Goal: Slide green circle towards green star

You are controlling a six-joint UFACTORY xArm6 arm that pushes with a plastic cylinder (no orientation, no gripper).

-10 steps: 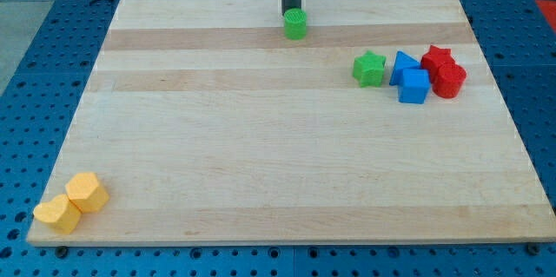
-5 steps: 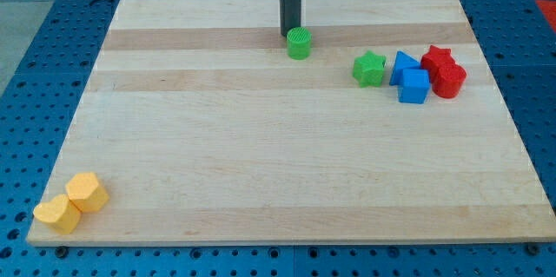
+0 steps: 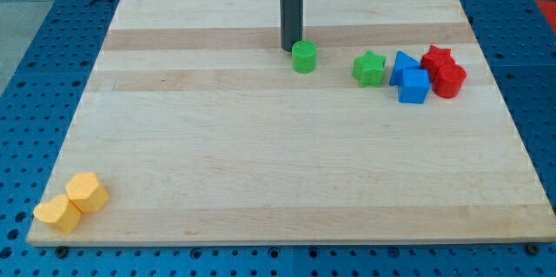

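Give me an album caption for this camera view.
My tip sits just upper-left of the green circle, with the green star waiting to its right.

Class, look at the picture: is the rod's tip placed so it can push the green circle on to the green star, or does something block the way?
Probably yes. My tip sits just up-left of the green circle, and bare board lies between the circle and the green star.
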